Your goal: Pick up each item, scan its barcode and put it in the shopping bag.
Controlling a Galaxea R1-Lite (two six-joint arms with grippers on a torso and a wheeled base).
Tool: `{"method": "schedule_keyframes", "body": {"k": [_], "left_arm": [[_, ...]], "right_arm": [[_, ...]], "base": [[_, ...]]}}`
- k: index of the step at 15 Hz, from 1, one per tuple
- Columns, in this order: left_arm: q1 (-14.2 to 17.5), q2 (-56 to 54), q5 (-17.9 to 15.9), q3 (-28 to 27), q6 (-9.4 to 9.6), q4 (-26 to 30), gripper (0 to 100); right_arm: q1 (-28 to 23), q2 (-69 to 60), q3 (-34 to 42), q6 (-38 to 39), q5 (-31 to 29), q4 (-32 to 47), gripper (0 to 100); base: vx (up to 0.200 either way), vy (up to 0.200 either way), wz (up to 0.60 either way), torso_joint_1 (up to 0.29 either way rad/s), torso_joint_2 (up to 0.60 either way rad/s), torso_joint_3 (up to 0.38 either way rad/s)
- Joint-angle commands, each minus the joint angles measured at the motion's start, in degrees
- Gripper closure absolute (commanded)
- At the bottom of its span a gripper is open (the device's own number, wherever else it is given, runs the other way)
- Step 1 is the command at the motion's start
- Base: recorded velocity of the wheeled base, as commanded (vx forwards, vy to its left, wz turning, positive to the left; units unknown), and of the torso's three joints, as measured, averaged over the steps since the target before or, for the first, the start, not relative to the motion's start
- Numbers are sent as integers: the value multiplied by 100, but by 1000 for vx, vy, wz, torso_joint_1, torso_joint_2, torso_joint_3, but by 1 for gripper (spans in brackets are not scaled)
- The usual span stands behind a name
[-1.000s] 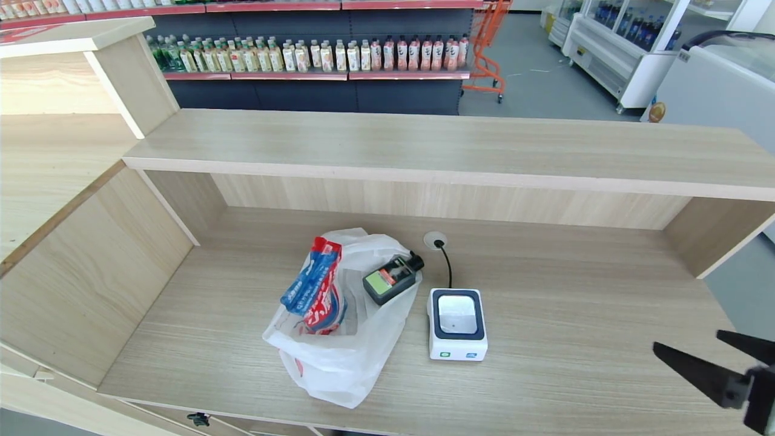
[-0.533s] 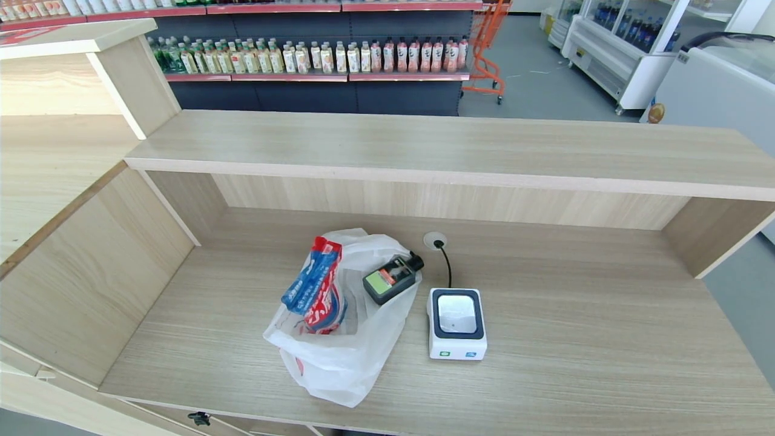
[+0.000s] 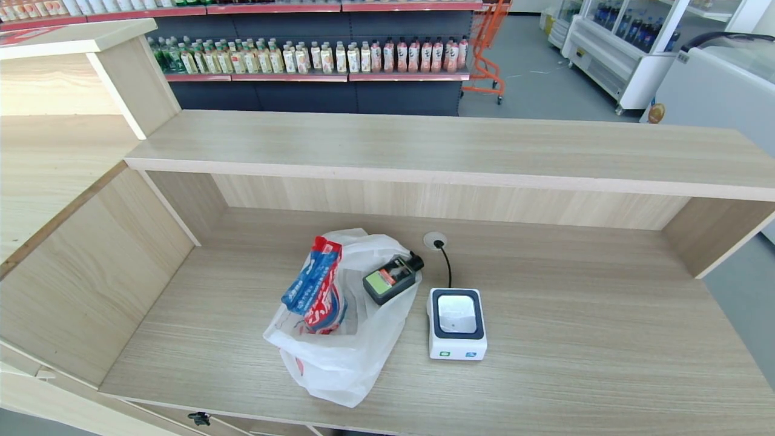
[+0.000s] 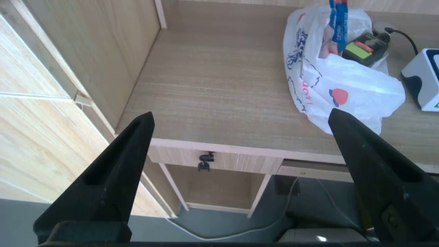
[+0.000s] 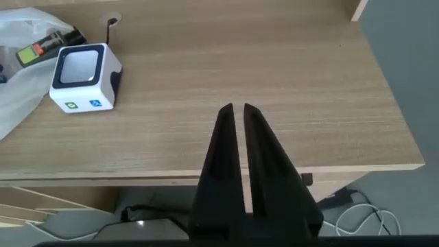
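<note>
A white shopping bag point(image 3: 342, 345) lies on the wooden counter point(image 3: 575, 315), left of centre. A red and blue pouch point(image 3: 318, 289) stands in its mouth, and a dark bottle with a green label point(image 3: 392, 278) rests on its right rim. The white barcode scanner point(image 3: 457, 324) sits just right of the bag. My left gripper point(image 4: 241, 118) is open with nothing in it, held off the counter's front left edge, the bag point(image 4: 343, 86) well beyond it. My right gripper point(image 5: 237, 110) is shut on nothing over the counter's front right part, far from the scanner point(image 5: 81, 77).
A raised shelf point(image 3: 448, 151) runs along the back, with side walls left point(image 3: 91, 272) and right point(image 3: 720, 233). The scanner's black cable point(image 3: 447, 266) goes to a hole behind it. Bare counter stretches right of the scanner. A drawer lock point(image 4: 204, 161) hangs below the front edge.
My right gripper stood with fingers apart at the head view's lower right corner a second ago; it has drawn back out of that view and now is shut. Bag, items and scanner have not moved.
</note>
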Motion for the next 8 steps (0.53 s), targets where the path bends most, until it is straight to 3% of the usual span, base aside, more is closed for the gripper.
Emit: {"method": "schedule_keyframes", "body": {"k": [1,5,8], "left_arm": [[-4,-2,0,0,2,0,0],[5,-2,0,0,2,0,0],[5,-2,0,0,19,0,0]], "right_arm": [[0,11,0,2,0,30,100],[0,11,0,2,0,30,100],[0,11,0,2,0,30,100]], "base": [[0,0,0,0,0,0],[0,0,0,0,0,0],[200,-200,0,2,2,2]]}}
